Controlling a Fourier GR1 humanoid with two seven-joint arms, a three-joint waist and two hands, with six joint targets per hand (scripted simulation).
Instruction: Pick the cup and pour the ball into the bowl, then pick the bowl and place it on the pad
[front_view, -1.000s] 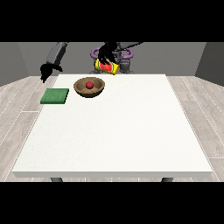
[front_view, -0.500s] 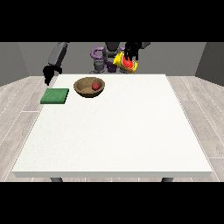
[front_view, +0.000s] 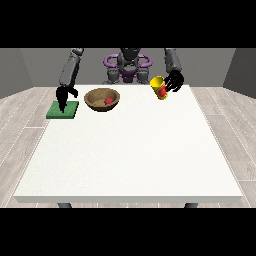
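Note:
A brown bowl (front_view: 102, 99) stands on the table near the far edge, left of the middle, with a red ball (front_view: 108, 101) lying inside it. A green pad (front_view: 63, 110) lies flat to the bowl's left. The hand at the view's right (front_view: 175, 81) is curled round a yellow and red cup (front_view: 159, 88), which is tilted with its mouth towards the view's left, above the table's far right part. The hand at the view's left (front_view: 63, 95) hangs over the pad with its fingers pointing down and relaxed.
The large white table (front_view: 130, 150) fills the middle of the view. The robot's torso with purple parts (front_view: 128, 65) stands behind the far edge. Grey plank floor surrounds the table.
The cup has travelled right and down, away from the bowl, in the hand at the view's right. The hand at the view's left has come down over the pad. The ball stays in the bowl.

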